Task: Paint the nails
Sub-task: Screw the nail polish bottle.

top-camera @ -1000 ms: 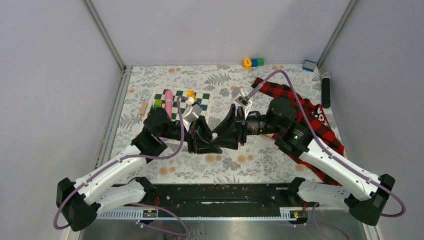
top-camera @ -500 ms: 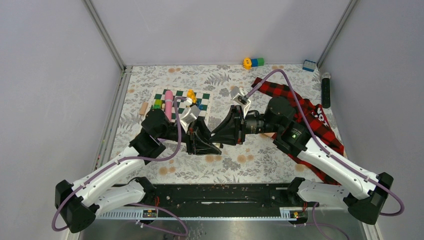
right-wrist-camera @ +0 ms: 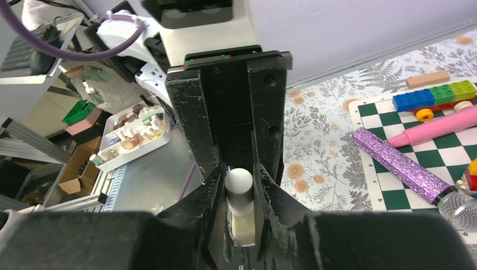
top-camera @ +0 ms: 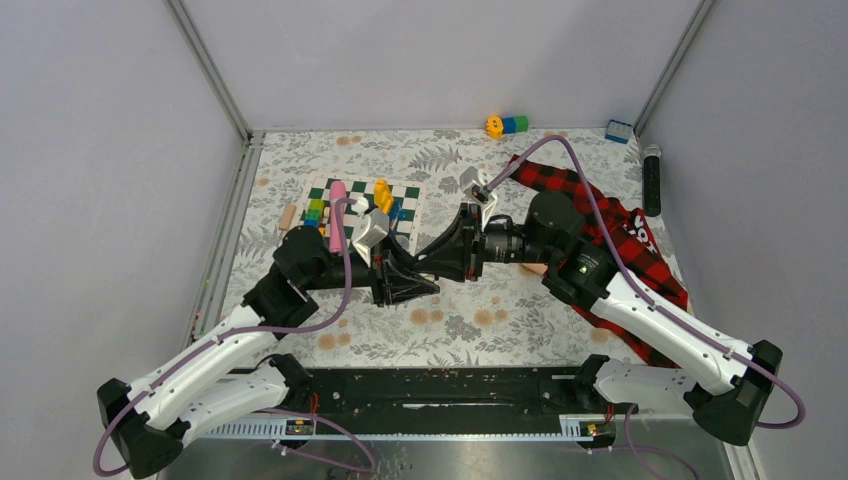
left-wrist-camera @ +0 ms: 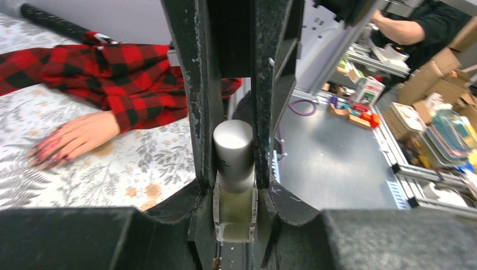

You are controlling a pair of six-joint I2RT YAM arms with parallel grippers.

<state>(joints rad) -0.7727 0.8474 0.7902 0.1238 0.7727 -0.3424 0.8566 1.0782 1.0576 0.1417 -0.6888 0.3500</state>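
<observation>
Clamping one bottle (left-wrist-camera: 234, 169), left hand (left-wrist-camera: 234, 198) and right hand (right-wrist-camera: 238, 181) meet; only left-wrist shows nails (left-wrist-camera: 46, 153).

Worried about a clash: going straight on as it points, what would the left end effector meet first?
Probably the right end effector, facing it head-on; both appear shut on the silver-capped clear glass bottle between them.

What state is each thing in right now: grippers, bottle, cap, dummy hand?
left gripper: shut on the bottle
right gripper: shut on the cap
bottle: held between both grippers, pale liquid inside
cap: on the bottle
dummy hand: lying flat, palm down, untouched
nails: pinkish; wet or dry cannot be told
sleeve: rumpled, over the wrist
</observation>
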